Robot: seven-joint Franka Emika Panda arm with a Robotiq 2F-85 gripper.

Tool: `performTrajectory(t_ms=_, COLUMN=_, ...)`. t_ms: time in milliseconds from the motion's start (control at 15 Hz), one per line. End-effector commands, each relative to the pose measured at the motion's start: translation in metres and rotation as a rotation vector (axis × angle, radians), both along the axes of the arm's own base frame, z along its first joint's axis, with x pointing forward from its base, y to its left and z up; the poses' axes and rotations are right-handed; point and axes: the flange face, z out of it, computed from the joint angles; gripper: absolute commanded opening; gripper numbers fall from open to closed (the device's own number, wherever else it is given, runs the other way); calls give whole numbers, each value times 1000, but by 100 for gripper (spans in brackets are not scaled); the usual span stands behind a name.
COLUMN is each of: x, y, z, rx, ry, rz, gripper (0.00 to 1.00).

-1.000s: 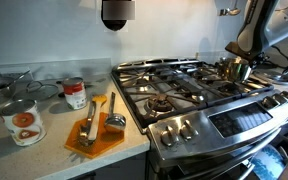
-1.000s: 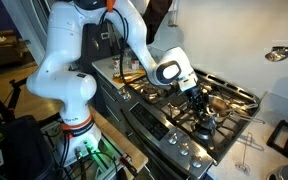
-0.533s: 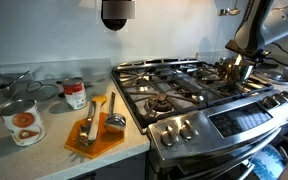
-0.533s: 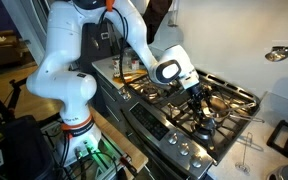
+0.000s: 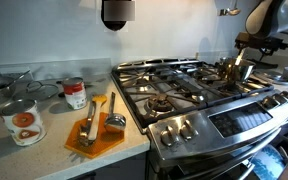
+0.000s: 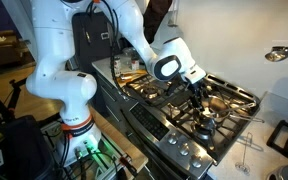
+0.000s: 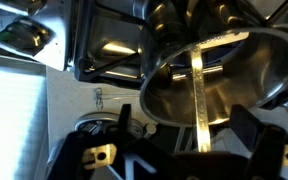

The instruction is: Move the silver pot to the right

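Note:
The silver pot [image 5: 235, 70] stands on the stove's far right burner, shiny with golden reflections. In the other exterior view the pot [image 6: 217, 101] sits just beyond the wrist. My gripper [image 5: 245, 52] hovers right above it, jaws open. In the wrist view the pot [image 7: 224, 70] fills the upper right. A long thin utensil resting in it runs down between my two dark fingers without touching them. My gripper [image 7: 196, 130] is open, one finger [image 7: 130, 125] on each side of the utensil, and it holds nothing.
The gas stove [image 5: 189, 95] has black grates and front knobs [image 5: 179, 129]. On the counter stand two labelled tin cans [image 5: 74, 93] [image 5: 22, 122] and an orange board [image 5: 94, 135] with utensils. A ladle [image 6: 279, 52] hangs on the wall.
My jaws have gone from shut on the utensil in the pot to wide open. The arm has lifted a little above the pot. The pot stays on its burner.

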Motion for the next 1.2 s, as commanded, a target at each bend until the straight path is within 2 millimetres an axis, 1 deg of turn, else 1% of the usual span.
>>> performTrajectory(t_ms=0, x=-31, y=-6, z=9, rx=67, ry=45, rz=185, gripper=100)
performTrajectory(t_ms=200, x=-41, y=-16, z=13, rx=80, ry=96, rz=313, gripper=100)
performTrajectory(t_ms=467, x=-45, y=-16, z=11, rx=103, ry=180, rz=487, gripper=100)
performTrajectory(t_ms=533, x=-45, y=-14, z=10, rx=108, ry=196, rz=533, gripper=100)
performTrajectory(t_ms=600, x=-45, y=-12, z=17, rx=101, ry=204, rz=579, gripper=100)
performTrajectory(t_ms=667, x=-46, y=-10, z=19, rx=93, ry=214, rz=632, gripper=100)
performTrajectory(t_ms=867, x=-56, y=-1, z=26, rx=54, ry=258, rz=801, gripper=100)
performTrajectory(t_ms=1067, x=-64, y=16, z=35, rx=33, ry=301, rz=942, gripper=100)
performTrajectory(t_ms=1133, x=-50, y=5, z=23, rx=29, ry=324, rz=841, gripper=100)
